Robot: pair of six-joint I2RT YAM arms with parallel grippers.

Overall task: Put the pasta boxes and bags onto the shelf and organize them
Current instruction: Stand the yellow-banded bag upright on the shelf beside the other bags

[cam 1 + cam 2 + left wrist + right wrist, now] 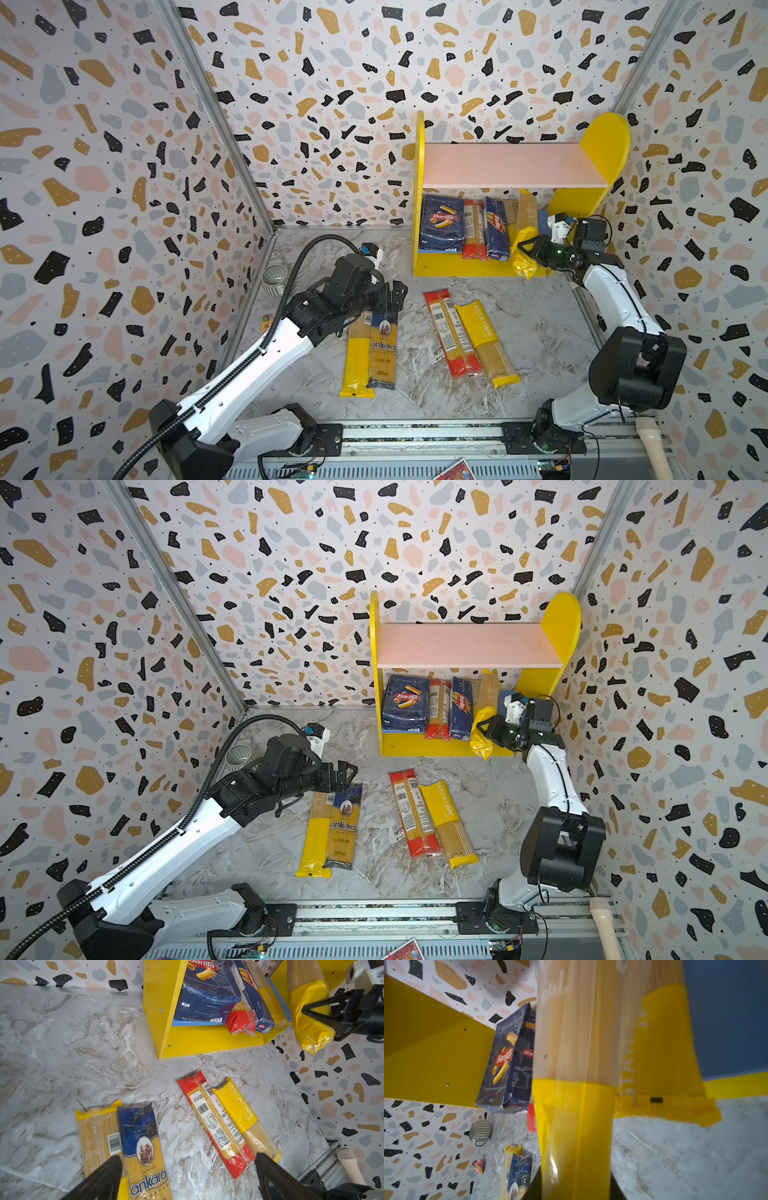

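Here, right hand (524,248) clamping yellow-ended bag (527,212) at shelf (511,166), left hand (397,295) spread

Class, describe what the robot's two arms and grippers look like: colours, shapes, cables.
The left arm and right arm have white shells with black joints. The left gripper and right gripper are black, with tapering fingers. A black ribbed hose follows the left arm.

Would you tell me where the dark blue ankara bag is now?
In both top views the dark blue ankara plastic bag lies flat on the marble tabletop, left of centre, against a yellow-ended spaghetti bag, by the open left hand.
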